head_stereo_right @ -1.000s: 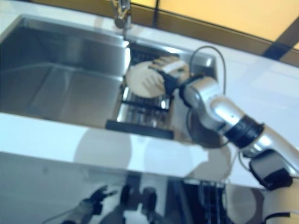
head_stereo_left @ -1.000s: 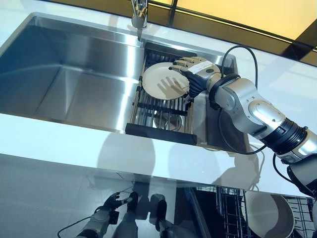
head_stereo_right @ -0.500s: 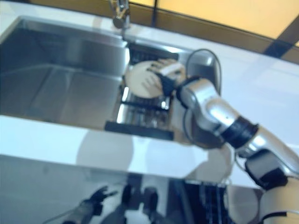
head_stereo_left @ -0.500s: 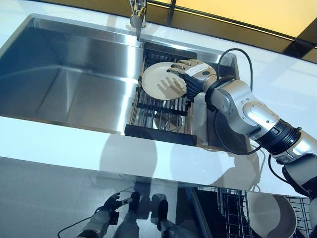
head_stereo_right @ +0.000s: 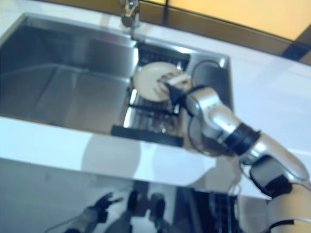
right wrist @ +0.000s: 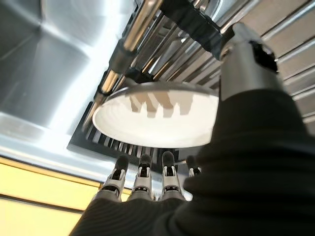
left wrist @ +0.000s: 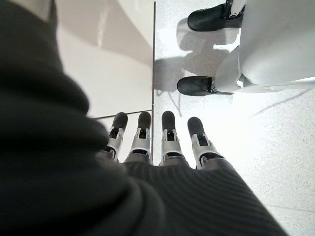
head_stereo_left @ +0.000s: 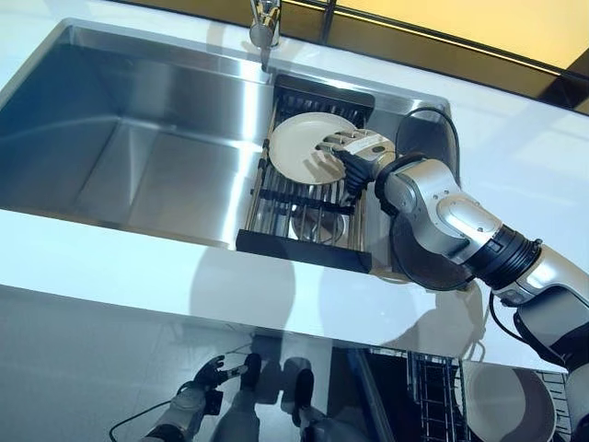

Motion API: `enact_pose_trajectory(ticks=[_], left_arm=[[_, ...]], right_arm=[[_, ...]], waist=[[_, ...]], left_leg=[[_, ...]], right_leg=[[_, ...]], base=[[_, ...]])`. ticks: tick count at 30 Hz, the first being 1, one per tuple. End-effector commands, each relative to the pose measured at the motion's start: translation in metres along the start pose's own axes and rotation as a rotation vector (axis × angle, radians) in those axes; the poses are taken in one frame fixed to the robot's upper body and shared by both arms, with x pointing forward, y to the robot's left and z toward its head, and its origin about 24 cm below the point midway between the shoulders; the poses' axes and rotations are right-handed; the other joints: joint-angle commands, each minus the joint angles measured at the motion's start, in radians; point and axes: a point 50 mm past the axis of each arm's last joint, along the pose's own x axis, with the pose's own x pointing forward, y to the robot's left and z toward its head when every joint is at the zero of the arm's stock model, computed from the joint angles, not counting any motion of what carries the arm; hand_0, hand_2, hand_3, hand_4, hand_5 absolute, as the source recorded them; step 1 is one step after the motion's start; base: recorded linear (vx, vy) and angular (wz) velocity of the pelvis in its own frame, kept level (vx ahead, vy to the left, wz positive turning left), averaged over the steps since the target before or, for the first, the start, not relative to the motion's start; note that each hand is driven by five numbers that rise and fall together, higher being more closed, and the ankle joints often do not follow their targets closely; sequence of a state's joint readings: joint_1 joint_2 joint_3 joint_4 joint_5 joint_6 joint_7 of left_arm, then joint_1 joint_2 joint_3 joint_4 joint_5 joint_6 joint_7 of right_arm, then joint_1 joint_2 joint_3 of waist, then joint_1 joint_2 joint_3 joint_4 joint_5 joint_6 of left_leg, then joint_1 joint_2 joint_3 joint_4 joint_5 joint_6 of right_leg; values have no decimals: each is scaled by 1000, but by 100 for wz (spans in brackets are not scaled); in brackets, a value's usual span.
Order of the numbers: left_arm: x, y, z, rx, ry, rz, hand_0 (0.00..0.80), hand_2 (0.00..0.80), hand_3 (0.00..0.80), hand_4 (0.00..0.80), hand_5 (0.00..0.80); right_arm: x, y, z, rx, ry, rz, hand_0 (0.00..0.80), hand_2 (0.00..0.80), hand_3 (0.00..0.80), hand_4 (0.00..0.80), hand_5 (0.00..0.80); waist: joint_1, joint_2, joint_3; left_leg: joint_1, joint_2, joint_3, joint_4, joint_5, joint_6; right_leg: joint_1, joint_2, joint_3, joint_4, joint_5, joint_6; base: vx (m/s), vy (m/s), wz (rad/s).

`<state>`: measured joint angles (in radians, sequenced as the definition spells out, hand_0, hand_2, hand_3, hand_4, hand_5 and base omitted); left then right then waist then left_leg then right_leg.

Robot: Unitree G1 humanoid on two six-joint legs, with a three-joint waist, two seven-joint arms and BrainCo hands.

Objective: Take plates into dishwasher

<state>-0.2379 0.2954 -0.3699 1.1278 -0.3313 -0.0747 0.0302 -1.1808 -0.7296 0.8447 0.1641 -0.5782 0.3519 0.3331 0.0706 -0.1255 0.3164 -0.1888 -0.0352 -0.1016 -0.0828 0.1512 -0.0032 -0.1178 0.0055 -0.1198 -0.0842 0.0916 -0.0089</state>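
Note:
A cream plate [head_stereo_left: 299, 147] lies on the black-framed drying rack [head_stereo_left: 304, 207] across the right end of the sink. My right hand [head_stereo_left: 354, 152] is at the plate's right edge. In the right wrist view its straight fingers [right wrist: 167, 172] are spread over the plate [right wrist: 157, 118] and cast shadows on it, and the thumb [right wrist: 246, 54] sits at the rim on the other side. The hand is open and not closed on the plate. My left hand [head_stereo_left: 202, 382] hangs low near the floor, open and empty, with straight fingers [left wrist: 167, 132].
The steel sink [head_stereo_left: 138, 138] lies left of the rack, with the faucet [head_stereo_left: 263, 28] behind. A white counter [head_stereo_left: 110, 253] runs along the front. The open dishwasher rack [head_stereo_left: 433, 387] at lower right holds a pale plate [head_stereo_left: 511, 405]. A round metal piece [head_stereo_left: 313, 221] sits under the rack.
My right hand has come down a little towards the plate's right edge and the forearm has swung lower. The plate stays on the rack. The left hand has not moved.

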Motion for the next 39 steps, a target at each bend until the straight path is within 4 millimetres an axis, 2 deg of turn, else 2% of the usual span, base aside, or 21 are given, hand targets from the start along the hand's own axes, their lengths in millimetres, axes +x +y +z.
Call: enact_pose_trajectory(ticks=[1, 16, 17, 18, 19, 24, 25, 27, 28, 29, 30, 31, 32, 33, 39], left_arm=[[4, -4, 8, -18, -14, 10, 0, 0, 0, 0, 0], [4, -6, 10, -24, -15, 6, 0, 0, 0, 0, 0], [4, -6, 10, -24, -16, 6, 0, 0, 0, 0, 0], [4, -6, 11, -24, -18, 5, 0, 0, 0, 0, 0], [4, -6, 11, -24, -20, 5, 0, 0, 0, 0, 0], [5, -8, 12, -29, -27, 2, 0, 0, 0, 0, 0], [5, -9, 13, -28, -28, 0, 0, 0, 0, 0, 0], [5, -10, 13, -27, -30, -3, 0, 0, 0, 0, 0], [5, -10, 13, -27, -31, -4, 0, 0, 0, 0, 0], [5, -10, 13, -25, -32, -5, 0, 0, 0, 0, 0], [5, -10, 14, -25, -33, -6, 0, 0, 0, 0, 0], [5, -10, 14, -24, -34, -7, 0, 0, 0, 0, 0], [5, -10, 14, -24, -34, -7, 0, 0, 0, 0, 0], [5, -10, 14, -25, -33, -7, 0, 0, 0, 0, 0], [5, -11, 14, -27, -31, -6, 0, 0, 0, 0, 0]], right_arm=[[1, -18, -3, -71, 53, -74, 0, 0, 0, 0, 0], [8, -8, -6, -31, 108, -69, 0, 0, 0, 0, 0], [8, -8, -6, -26, 112, -69, 41, 41, 41, 41, 41], [8, -8, -6, -20, 120, -75, 0, 0, 0, 0, 0], [9, -8, -7, -16, 128, -75, 41, 41, 41, 41, 41], [10, -4, -10, -19, 160, -73, 75, 75, 75, 75, 75], [11, -4, -10, -24, 164, -76, 154, 154, 154, 154, 154], [12, -6, -10, -35, 170, -77, 229, 229, 229, 229, 229], [12, -7, -10, -46, 170, -79, 395, 395, 395, 395, 395], [12, -8, -11, -61, 172, -81, 461, 461, 461, 461, 461], [12, -9, -10, -66, 173, -83, 483, 483, 483, 483, 483], [12, -10, -10, -80, 176, -90, 599, 599, 599, 599, 599], [12, -11, -10, -83, 176, -91, 678, 678, 678, 678, 678], [12, -12, -9, -99, 177, -99, 800, 800, 800, 800, 800], [11, -19, -9, -147, 191, -134, 800, 800, 800, 800, 800]], waist=[[20, -13, 20], [30, -13, 21], [30, -13, 21], [30, -12, 23], [30, -11, 25], [33, -6, 30], [34, -4, 32], [36, -2, 34], [37, -2, 35], [38, -2, 35], [38, -1, 35], [39, -2, 34], [39, -2, 34], [39, -2, 33], [40, -4, 31]], left_leg=[[36, -34, 46, -4, -116, 51], [34, -37, 37, -4, -115, 54], [34, -37, 37, -4, -115, 54], [33, -37, 39, -4, -115, 54], [32, -37, 39, -4, -115, 54], [28, -38, 37, -4, -113, 55], [27, -38, 36, -4, -113, 55], [26, -38, 35, -4, -112, 55], [25, -38, 34, -4, -111, 55], [25, -38, 34, -4, -112, 55], [25, -38, 34, -4, -111, 55], [23, -39, 33, -4, -111, 55], [23, -39, 32, -4, -111, 55], [22, -40, 31, -4, -111, 56], [21, -39, 29, -4, -111, 57]], right_leg=[[-6, -2, -60, 68, -69, 31], [-6, -6, -68, 66, -67, 32], [-6, -6, -68, 66, -67, 32], [-8, -6, -68, 67, -67, 32], [-9, -6, -67, 67, -67, 32], [-11, -7, -71, 67, -68, 31], [-12, -8, -72, 68, -68, 31], [-14, -9, -75, 68, -68, 30], [-14, -9, -75, 68, -68, 30], [-14, -9, -76, 68, -68, 30], [-14, -9, -77, 69, -68, 30], [-15, -9, -77, 69, -68, 30], [-16, -9, -77, 69, -68, 30], [-16, -8, -77, 69, -70, 29], [-16, -8, -79, 71, -72, 28]], base=[[0, 0, 0], [-2, 3, 1], [0, 0, 0], [0, 0, 0], [0, 0, 0], [0, 0, 0], [-7, 2, 3], [-9, 2, 4], [-7, 0, 4], [-3, 0, 4], [-4, 0, 4], [0, 0, 0], [0, 0, 0], [0, 0, 0], [2, 0, 3]])
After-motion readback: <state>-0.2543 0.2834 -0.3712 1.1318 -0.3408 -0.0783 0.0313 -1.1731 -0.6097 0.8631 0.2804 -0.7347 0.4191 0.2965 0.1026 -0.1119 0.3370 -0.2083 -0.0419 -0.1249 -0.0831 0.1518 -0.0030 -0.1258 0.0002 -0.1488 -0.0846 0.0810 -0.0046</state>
